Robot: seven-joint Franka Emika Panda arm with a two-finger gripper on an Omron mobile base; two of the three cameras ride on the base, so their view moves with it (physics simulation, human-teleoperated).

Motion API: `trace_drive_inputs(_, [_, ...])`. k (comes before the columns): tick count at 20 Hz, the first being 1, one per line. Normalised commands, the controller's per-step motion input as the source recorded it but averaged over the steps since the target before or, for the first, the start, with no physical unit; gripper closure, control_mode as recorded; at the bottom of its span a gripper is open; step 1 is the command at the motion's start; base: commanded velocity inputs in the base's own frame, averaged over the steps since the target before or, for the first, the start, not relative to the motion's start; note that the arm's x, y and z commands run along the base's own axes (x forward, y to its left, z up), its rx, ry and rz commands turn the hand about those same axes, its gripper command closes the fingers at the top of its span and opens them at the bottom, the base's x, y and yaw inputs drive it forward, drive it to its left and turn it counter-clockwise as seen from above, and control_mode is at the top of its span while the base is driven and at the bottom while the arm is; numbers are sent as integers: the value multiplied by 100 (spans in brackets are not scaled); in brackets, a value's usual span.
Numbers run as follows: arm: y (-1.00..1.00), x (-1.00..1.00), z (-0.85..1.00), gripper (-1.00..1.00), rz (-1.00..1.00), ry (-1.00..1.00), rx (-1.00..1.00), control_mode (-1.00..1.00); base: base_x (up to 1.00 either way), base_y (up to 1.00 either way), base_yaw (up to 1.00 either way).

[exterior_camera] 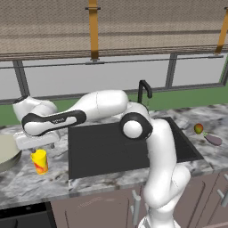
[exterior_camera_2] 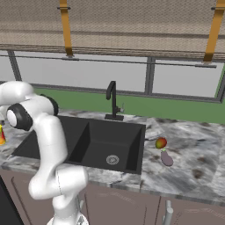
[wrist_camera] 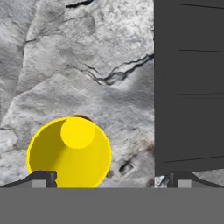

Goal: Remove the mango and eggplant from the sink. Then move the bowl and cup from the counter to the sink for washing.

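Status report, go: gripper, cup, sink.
Gripper open above cup, not gripping. Mango and eggplant out on counter. Sink clear; bowl not moved.

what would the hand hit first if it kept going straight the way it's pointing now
Probably the cup: the open hand points down at the counter, with the cup's rim between its fingertips, off toward one side. Depth is unclear.

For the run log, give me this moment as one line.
phase: reaching for cup | fingers: open, above cup | mango, eggplant: on counter | sink: empty
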Motion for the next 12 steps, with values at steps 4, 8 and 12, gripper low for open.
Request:
trace_drive_inputs(4, [-6, 0, -14, -100, -1, 0, 0, -100, 0, 0, 0])
trace_drive_inputs(8, [-12, 0, -18, -100, -2, 0, 0, -100, 0, 0, 0])
trace_drive_inputs(12, [-13, 2, -19, -100, -2, 0, 0, -100, 0, 0, 0])
